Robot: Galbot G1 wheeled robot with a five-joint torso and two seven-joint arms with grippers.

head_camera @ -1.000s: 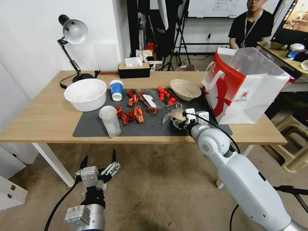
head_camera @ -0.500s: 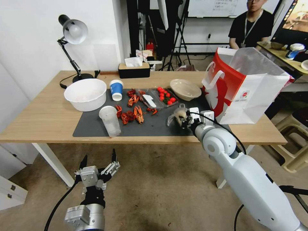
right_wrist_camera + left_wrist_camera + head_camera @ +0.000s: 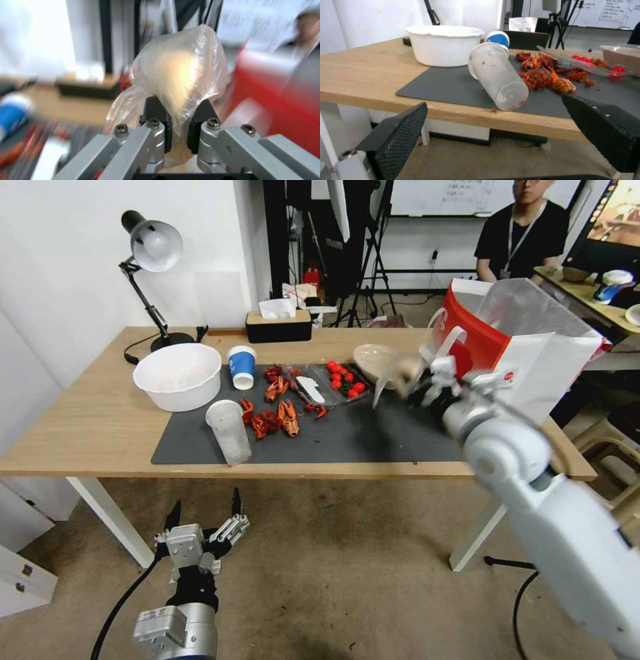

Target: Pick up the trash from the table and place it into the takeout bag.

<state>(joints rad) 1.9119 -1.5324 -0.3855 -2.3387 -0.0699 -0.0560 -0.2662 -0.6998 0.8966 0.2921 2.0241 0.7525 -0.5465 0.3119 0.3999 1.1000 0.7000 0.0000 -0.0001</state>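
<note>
so the right gripper (image 3: 415,382) is pinched tight on the clear bag with pale bun (image 3: 181,75), holding it up off the table (image 3: 100,427) just left of the takeout bag (image 3: 527,353), whose open mouth sits higher and to the right, while the left gripper (image 3: 205,517) hangs spread open down below the table edge

The clear plastic bag with a pale bun (image 3: 180,75) hangs in the air, pinched just beside the white-and-red paper takeout bag (image 3: 533,360). Well left of that bag, a clear plastic cup (image 3: 228,431) lies tipped and a blue-and-white paper cup (image 3: 241,367) lies on its side.
</note>
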